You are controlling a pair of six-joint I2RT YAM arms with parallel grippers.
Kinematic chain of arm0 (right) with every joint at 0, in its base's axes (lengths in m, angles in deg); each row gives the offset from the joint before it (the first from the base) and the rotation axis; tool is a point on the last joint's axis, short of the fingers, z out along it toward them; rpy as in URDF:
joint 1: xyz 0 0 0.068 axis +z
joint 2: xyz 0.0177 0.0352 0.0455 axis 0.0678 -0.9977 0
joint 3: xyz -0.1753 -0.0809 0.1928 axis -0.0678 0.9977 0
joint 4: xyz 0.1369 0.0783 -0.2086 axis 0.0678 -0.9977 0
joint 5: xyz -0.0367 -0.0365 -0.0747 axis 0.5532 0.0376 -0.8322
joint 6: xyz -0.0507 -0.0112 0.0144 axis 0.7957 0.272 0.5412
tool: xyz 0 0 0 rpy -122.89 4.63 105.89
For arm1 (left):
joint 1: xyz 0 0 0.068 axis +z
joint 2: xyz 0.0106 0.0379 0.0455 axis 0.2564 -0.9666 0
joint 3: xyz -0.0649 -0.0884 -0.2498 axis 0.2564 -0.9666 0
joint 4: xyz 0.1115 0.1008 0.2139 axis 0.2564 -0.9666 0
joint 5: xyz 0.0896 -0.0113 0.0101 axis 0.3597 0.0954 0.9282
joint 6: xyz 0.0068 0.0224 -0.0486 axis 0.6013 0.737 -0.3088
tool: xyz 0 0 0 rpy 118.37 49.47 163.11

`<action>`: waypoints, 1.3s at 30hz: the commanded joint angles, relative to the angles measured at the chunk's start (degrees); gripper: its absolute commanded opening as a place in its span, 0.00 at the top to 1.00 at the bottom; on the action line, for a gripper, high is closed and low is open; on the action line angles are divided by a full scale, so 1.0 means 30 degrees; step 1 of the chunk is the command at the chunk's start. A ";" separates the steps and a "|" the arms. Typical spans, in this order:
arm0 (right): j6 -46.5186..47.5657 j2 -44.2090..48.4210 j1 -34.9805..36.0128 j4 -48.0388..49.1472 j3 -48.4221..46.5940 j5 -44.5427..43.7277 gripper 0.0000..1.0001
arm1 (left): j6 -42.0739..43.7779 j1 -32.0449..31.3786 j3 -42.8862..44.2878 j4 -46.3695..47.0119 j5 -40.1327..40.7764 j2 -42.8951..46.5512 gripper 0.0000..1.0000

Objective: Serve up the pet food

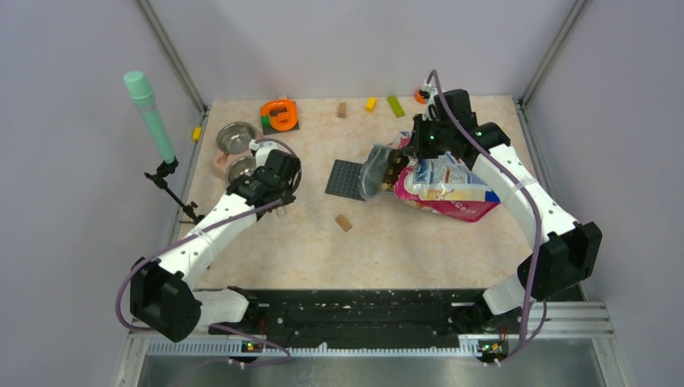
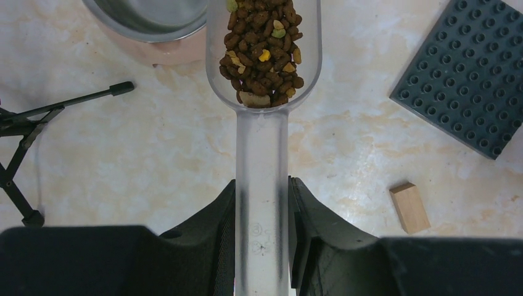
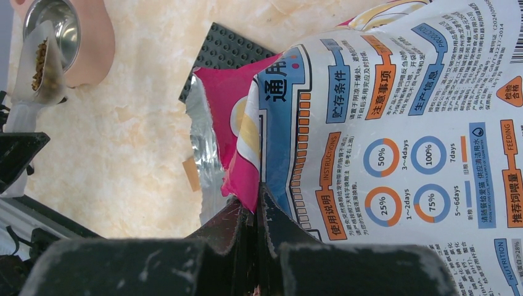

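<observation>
Clear plastic scoop (image 2: 261, 148) held by its handle in the left gripper (image 2: 262, 185), jaws part-open round it; kibble (image 2: 262, 49) heaped inside, just beside the steel bowl (image 2: 148, 18), seen only from the wrists; right gripper (image 3: 258, 200) pinched shut on the cat-food bag (image 3: 382, 123) edge

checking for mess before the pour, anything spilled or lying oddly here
No spilled pellets show on the table. The one odd thing: the glossy pink-and-blue cat food bag lies on its side, its open mouth facing the dark grey studded plate, pinched at its edge by the right fingers. Its contents might roll out.
</observation>
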 commanded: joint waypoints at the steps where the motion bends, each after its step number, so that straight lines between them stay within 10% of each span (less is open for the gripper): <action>1: -0.0327 0.0957 0.0121 0.2278 -0.0569 0.1204 1.00 | -0.2081 0.0584 0.1282 -0.1212 0.0121 -0.0283 1.00; 39: -0.0410 0.2232 0.0134 0.2655 0.0865 0.1330 1.00 | -0.7765 0.6207 0.8043 -0.7321 -0.5661 -0.6497 1.00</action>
